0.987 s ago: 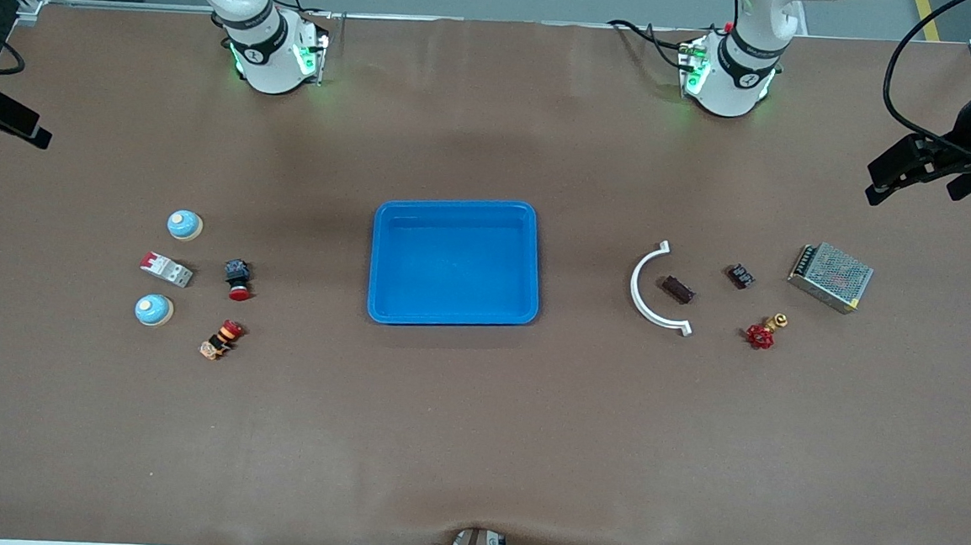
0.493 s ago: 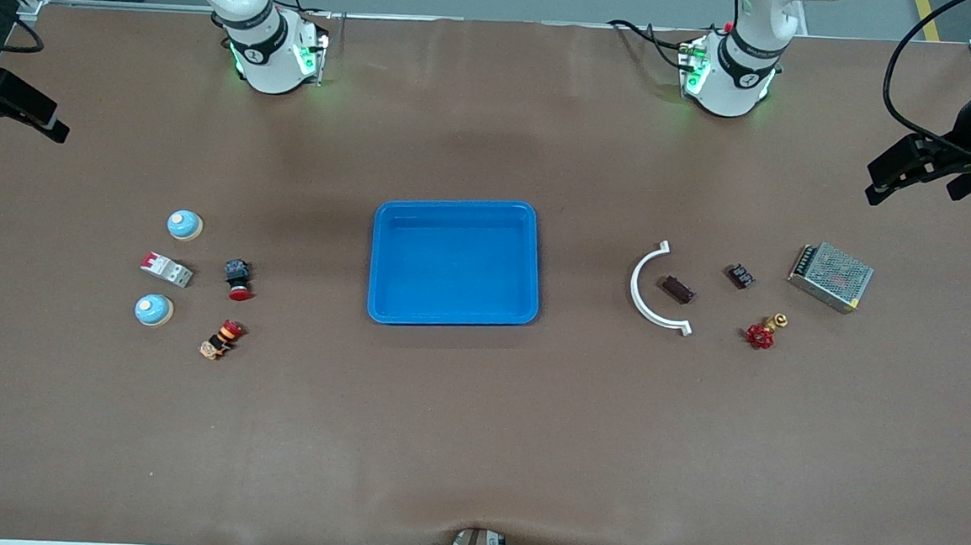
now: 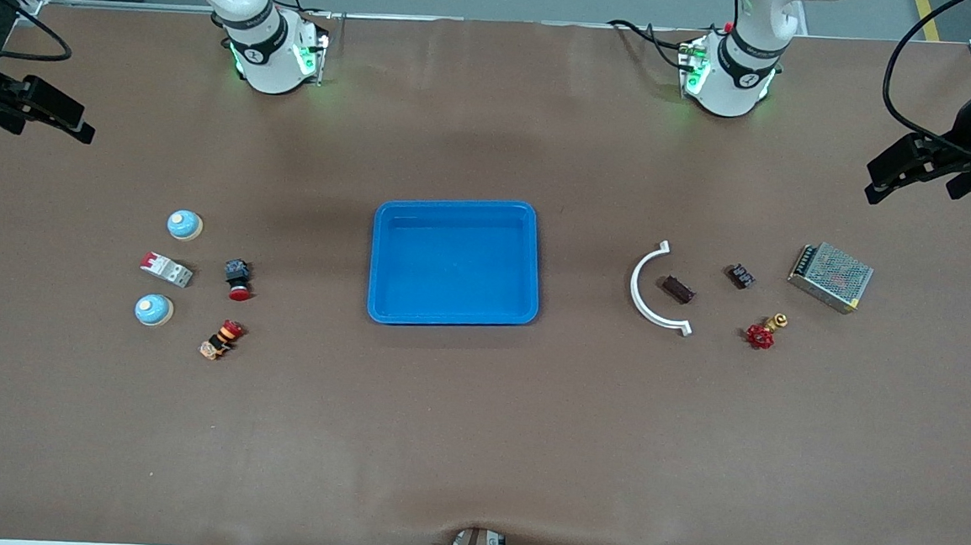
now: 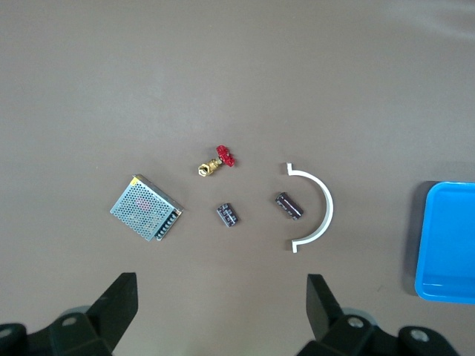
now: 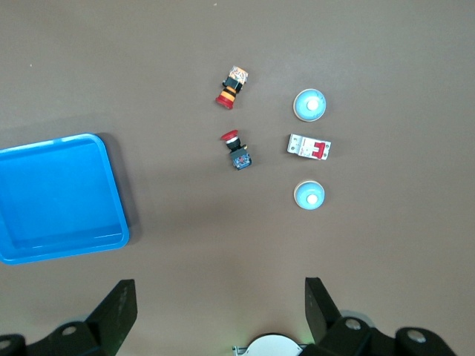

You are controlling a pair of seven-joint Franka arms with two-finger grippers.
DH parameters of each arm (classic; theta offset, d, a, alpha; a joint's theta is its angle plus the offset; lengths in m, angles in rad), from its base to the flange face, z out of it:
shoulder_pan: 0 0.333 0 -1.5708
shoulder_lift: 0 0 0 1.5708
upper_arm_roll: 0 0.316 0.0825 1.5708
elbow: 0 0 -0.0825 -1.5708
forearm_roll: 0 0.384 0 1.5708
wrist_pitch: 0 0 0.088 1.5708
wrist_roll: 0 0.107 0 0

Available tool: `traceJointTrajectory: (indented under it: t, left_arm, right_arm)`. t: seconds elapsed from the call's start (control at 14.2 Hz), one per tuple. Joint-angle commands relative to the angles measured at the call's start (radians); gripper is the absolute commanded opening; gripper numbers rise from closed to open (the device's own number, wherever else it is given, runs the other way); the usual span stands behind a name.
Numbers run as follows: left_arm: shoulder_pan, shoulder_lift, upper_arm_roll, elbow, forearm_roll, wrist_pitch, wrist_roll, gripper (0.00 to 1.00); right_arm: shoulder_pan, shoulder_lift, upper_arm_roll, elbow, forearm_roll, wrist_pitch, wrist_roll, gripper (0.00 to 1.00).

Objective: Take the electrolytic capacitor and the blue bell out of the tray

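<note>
Both hands, left [image 3: 887, 181] and right [image 3: 69, 121], hang spread, waiting above the bench ends. My tray [image 3: 455, 262] sits empty; capacitors [image 3: 678, 289] and bells [image 3: 184, 225], light and stiff, need side pinches.

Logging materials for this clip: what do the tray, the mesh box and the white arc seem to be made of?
Tray: likely plastic, uniform bright blue, smooth with a slight sheen, rounded moulded corners. Mesh box: looks like metal, silvery grey, with a perforated top. White arc: probably plastic, plain matte white; the look does not settle it.
</note>
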Motion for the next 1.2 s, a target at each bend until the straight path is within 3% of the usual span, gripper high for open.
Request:
traceJointTrajectory:
  t: [0.0,1.13]
  left_arm:
    - [0.004,-0.003,-0.002,0.010,-0.018,-0.020,0.013,1.00]
    - [0.004,-0.010,-0.025,0.009,-0.018,-0.070,0.022,1.00]
  right_arm:
    - [0.002,-0.029,0.007,-0.047,0.016,0.003,-0.005,1.00]
    - [0.002,-0.040,0.007,-0.066,-0.005,0.073,-0.042,1.00]
